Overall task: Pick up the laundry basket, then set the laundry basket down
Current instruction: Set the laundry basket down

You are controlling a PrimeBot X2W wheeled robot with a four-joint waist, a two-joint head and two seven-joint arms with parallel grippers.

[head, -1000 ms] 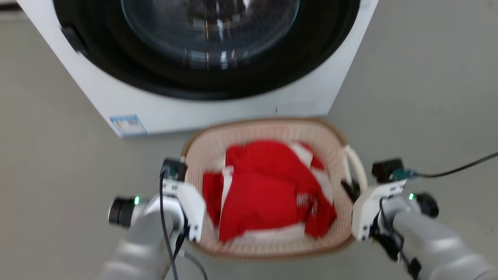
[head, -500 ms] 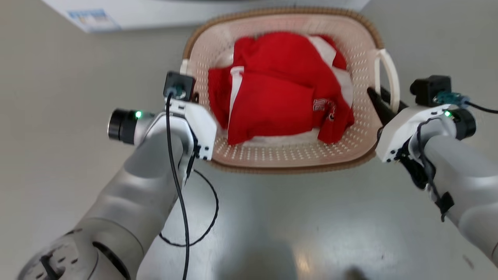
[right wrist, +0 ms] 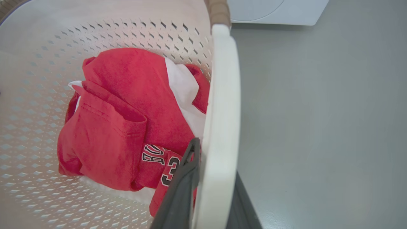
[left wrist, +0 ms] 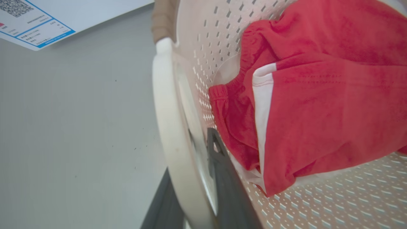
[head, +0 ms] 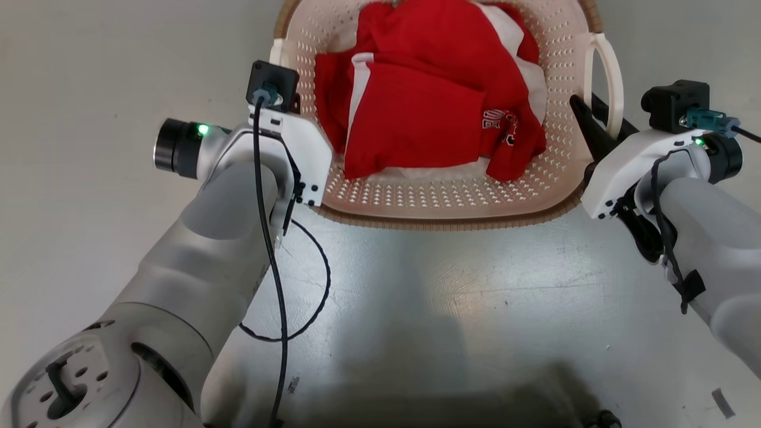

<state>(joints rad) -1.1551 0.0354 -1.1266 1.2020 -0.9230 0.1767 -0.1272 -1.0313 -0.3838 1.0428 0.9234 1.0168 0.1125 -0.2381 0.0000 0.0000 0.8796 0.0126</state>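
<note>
The laundry basket (head: 446, 199) is straight ahead of us, between our two arms, with the washing machine (right wrist: 273, 12) beyond its far end. We cannot tell whether its base rests on the grey floor (head: 452, 279) or hangs just clear of it. Our left gripper (left wrist: 190, 152) is closed around the left loop handle (left wrist: 165, 105), one dark finger outside the loop and one inside against the perforated wall. Our right gripper (right wrist: 216, 159) pinches the right loop handle (right wrist: 222, 89) the same way. What worries us most is that both holds are thin pinches on smooth, rounded plastic. If one arm travels faster or lower than the other, the basket would probably tilt, and a handle could slide along the fingers or pop out. The red clothes (head: 416, 107) lie heaped toward the far and right side, so we judge the load slightly uneven, which could pull that end down. Letting go before the base is flat on the floor would drop it, and it might tip. Pressing down after contact could bend the handles or wedge our inner fingers against the wall. A fold of cloth lies close to the right inner finger and might drag out as we withdraw.
</note>
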